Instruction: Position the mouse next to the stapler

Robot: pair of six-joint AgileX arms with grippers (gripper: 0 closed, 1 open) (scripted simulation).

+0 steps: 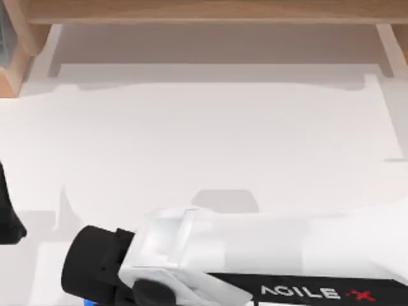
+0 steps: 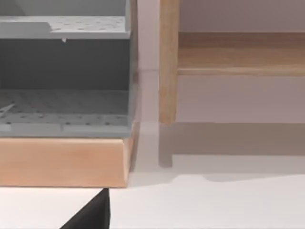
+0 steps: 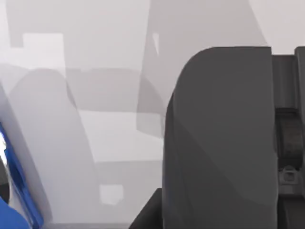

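Right arm (image 1: 268, 255) sits closest to the top cam, white w/ AgileX lettering, lying across the table's (image 1: 210, 134) near edge from the right side and reaching left. Its black wrist end, the right gripper (image 1: 95, 268), is low over the near-left part of the table; can't tell how far the fingers are spread or whether they grip anything. Wooden shelf frame (image 1: 210, 9) runs along the far edge. Grey perforated rack (image 2: 62, 71) on a wooden base stands at the far-left corner. Left arm (image 1: 7, 217) is parked at the left edge. Small blue thing (image 3: 14, 191), possibly the stapler, shows beside the right gripper.
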